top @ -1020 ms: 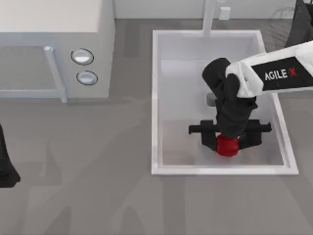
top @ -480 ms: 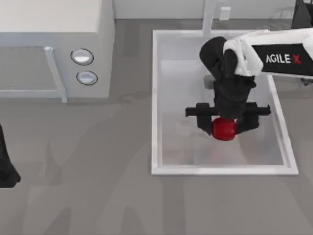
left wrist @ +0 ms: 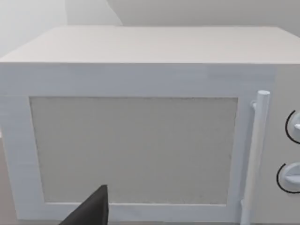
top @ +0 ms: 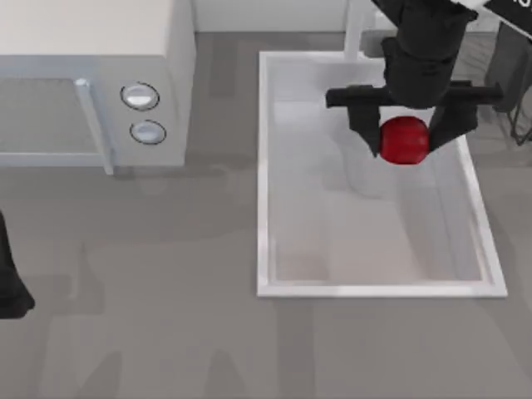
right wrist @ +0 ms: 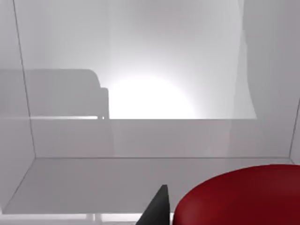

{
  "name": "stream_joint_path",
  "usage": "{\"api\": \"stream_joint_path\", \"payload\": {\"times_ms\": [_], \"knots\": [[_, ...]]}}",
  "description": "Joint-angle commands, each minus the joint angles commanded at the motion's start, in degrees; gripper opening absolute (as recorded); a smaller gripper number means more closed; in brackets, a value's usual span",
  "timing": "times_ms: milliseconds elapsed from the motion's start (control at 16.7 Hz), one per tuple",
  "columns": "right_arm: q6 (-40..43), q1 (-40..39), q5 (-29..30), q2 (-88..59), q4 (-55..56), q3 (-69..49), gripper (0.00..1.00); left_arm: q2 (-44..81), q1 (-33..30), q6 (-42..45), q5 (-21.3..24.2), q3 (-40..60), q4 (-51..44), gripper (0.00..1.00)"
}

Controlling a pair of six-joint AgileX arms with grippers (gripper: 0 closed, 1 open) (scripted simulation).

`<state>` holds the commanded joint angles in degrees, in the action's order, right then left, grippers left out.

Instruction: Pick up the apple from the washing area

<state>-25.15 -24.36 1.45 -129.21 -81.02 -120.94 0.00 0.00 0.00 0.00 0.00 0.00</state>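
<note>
With the apple (top: 404, 140) pinched between its two dark fingers, the right gripper (top: 404, 133) now hangs over the far part of the sink basin (top: 264, 166), near the white faucet post (top: 356, 29). A second ago the same gripper was low at the near end of the basin, its fingers around the fruit close to the basin floor; half a second ago it was partway back. Since then the arm has drawn up and away toward the far right, and the apple has come with it, looking larger from above, which I take to mean it sits higher and closer to the camera. Bare white basin floor lies where the fruit rested. In the right wrist view the red curve of the apple (right wrist: 243, 197) sits beside one dark fingertip (right wrist: 157, 208), with the pale basin walls well beyond it, so the fruit appears clear of the floor.

My reading is that the lift is essentially done: the apple is held and off the sink bottom, though it hangs over the basin rather than beyond the rim.

The left arm (top: 10, 278) stays parked at the table's left edge; its wrist view faces the white microwave (left wrist: 140, 131), with a dark finger (left wrist: 93, 211) low in front, and I cannot tell how its jaws stand.
</note>
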Motion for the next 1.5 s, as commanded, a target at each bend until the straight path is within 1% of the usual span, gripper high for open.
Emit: {"api": "stream_joint_path", "payload": {"times_ms": [120,240,660,840,1140,1260,1380,1500], "knots": [[0.13,0.12,-0.02,1.70,-5.28,-4.41,0.00,0.00,0.00,0.00,0.00,0.00,0.00,1.00],[0.23,0.20,-0.03,2.83,-8.12,-7.03,0.00,0.00,0.00,0.00,0.00,0.00,0.00,1.00],[0.99,0.84,-0.11,3.66,-8.15,-6.57,0.00,0.00,0.00,0.00,0.00,0.00,0.00,1.00],[6.12,6.00,-0.37,7.53,-6.22,-0.78,0.00,0.00,0.00,0.00,0.00,0.00,0.00,1.00],[19.49,19.49,-1.03,17.25,-1.44,16.70,0.00,0.00,0.00,0.00,0.00,0.00,0.00,1.00],[24.09,24.12,-1.26,20.53,0.15,21.69,0.00,0.00,0.00,0.00,0.00,0.00,0.00,1.00],[26.60,26.64,-1.40,22.42,1.06,24.23,0.00,0.00,0.00,0.00,0.00,0.00,0.00,1.00],[26.94,26.98,-1.42,22.69,1.19,24.59,0.00,0.00,0.00,0.00,0.00,0.00,0.00,1.00]]}}
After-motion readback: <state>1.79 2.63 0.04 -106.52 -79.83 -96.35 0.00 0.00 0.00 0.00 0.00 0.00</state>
